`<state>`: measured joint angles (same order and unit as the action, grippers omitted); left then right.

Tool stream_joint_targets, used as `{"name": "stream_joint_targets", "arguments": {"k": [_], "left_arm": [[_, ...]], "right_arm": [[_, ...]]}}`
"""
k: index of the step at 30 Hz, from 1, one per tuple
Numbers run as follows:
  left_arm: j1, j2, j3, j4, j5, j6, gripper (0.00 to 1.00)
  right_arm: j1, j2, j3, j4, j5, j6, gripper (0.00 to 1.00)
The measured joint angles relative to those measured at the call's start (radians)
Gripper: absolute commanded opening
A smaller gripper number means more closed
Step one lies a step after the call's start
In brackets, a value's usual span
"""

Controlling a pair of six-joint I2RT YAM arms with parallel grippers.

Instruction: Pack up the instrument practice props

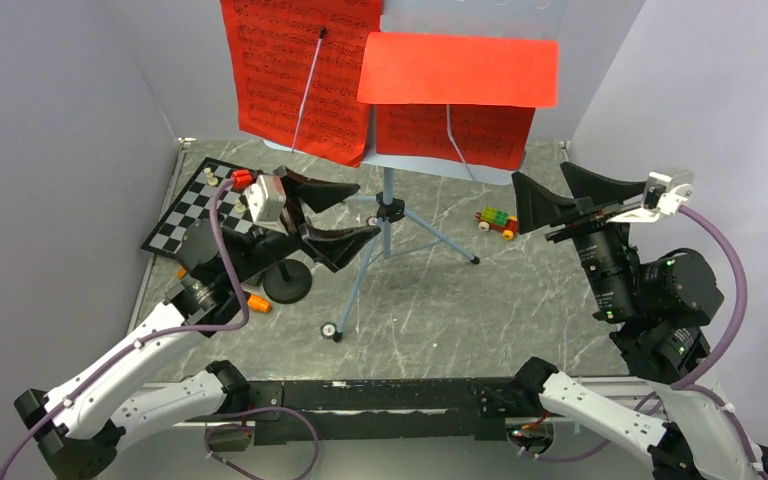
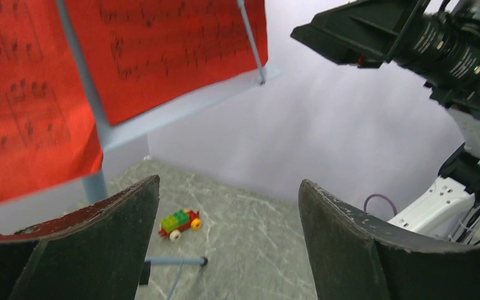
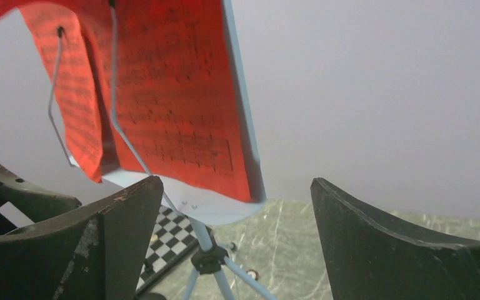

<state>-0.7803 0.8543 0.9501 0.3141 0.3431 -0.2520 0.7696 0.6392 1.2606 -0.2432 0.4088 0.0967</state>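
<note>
Grey marbled worktop (image 1: 440, 300), plain pale-lilac walls (image 1: 60, 150) closing in on three sides. The tall light-blue tripod music stand (image 1: 388, 215) stands upright at centre, with red printed music sheets (image 1: 290, 70) up at 12 o'clock. The left claw (image 1: 365, 212) gapes wide just beside the pole at 9 o'clock, holding nothing. The right claw (image 1: 538, 170) is wide too, out at 3 o'clock.

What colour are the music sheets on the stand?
Music sheets: red, black-printed; clearest in left wrist view.
</note>
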Motion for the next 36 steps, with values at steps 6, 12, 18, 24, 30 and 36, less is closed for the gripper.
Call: {"name": "stream_joint_targets", "arguments": {"k": [6, 12, 18, 24, 30, 36], "left_arm": [[0.000, 0.124, 0.147, 0.041, 0.031, -0.033, 0.85], [0.000, 0.219, 0.277, 0.085, 0.038, -0.083, 0.84], [0.000, 0.304, 0.394, 0.123, 0.053, -0.132, 0.83], [0.000, 0.386, 0.456, 0.150, 0.066, -0.170, 0.83], [0.000, 0.466, 0.525, 0.153, 0.083, -0.208, 0.83], [-0.005, 0.522, 0.590, 0.158, 0.088, -0.233, 0.82]], "right_arm": [[-0.001, 0.068, 0.071, 0.063, -0.011, -0.034, 0.91], [-0.001, 0.176, 0.089, 0.120, -0.008, -0.041, 0.90], [-0.001, 0.212, 0.081, 0.126, -0.006, -0.044, 0.90], [-0.001, 0.173, 0.067, 0.140, 0.011, -0.058, 0.90], [-0.001, 0.137, 0.068, 0.156, 0.050, -0.098, 0.91], [-0.001, 0.140, 0.068, 0.167, 0.088, -0.130, 0.91]]}}
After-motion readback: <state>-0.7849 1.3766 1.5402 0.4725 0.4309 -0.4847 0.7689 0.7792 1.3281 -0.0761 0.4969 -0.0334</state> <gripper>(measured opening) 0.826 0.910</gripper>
